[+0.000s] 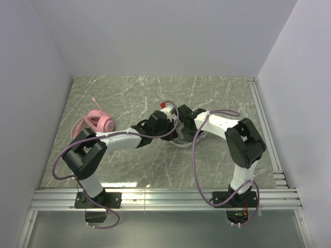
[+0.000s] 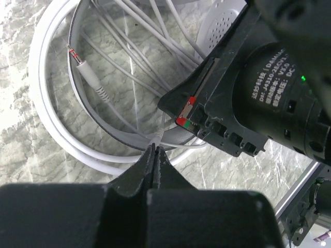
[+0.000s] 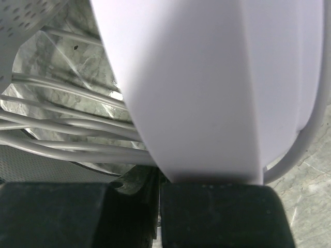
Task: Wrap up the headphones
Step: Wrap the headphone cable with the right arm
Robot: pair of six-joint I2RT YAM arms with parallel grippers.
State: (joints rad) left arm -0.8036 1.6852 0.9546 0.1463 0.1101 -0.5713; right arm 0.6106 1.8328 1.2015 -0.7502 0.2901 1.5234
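The pink headphones (image 1: 99, 123) lie at the left of the table with their cable bundled beside them. The white headphones (image 1: 179, 143) lie mid-table under both grippers. In the left wrist view their headband (image 2: 39, 98) curves around loose cable strands (image 2: 129, 57) and the jack plug (image 2: 83, 68). My left gripper (image 2: 154, 149) is shut on the thin white cable where it meets its strain relief. My right gripper (image 3: 160, 178) is shut, and the broad white ear cup presses against its right finger. Whether anything sits between those jaws is hidden.
The right arm's black wrist body (image 2: 258, 88) hangs close beside my left fingers. White walls enclose the marble table (image 1: 129, 170) on three sides, and an aluminium rail (image 1: 165, 197) runs along the near edge. Purple arm cables (image 1: 195, 155) hang over the middle.
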